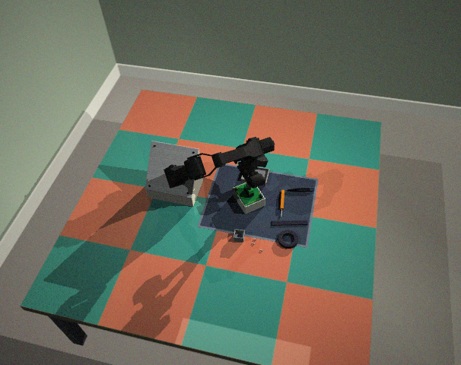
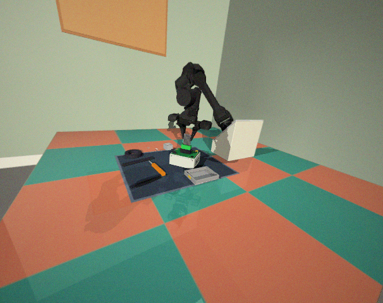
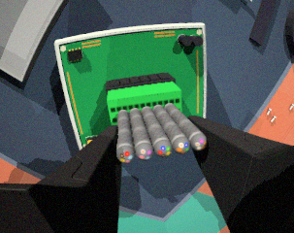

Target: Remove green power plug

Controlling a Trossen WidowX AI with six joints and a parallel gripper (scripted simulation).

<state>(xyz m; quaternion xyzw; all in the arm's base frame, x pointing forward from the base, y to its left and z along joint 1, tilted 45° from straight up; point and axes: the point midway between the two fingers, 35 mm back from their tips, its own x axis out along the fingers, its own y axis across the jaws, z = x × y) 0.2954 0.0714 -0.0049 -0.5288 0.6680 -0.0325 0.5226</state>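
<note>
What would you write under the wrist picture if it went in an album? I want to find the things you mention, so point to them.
The jaws grip the green plug (image 3: 144,94), its grey cables (image 3: 161,131) fanned out above the circuit board (image 3: 132,55).

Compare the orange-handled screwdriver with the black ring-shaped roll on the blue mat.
The orange-handled screwdriver is long and thin; the black ring-shaped roll is round with a central hole. The screwdriver's handle is bright orange, the roll dark all over. The screwdriver lies wholly on the mat, whereas the roll overlaps its edge. Both lie flat, outside the gripper.
</note>
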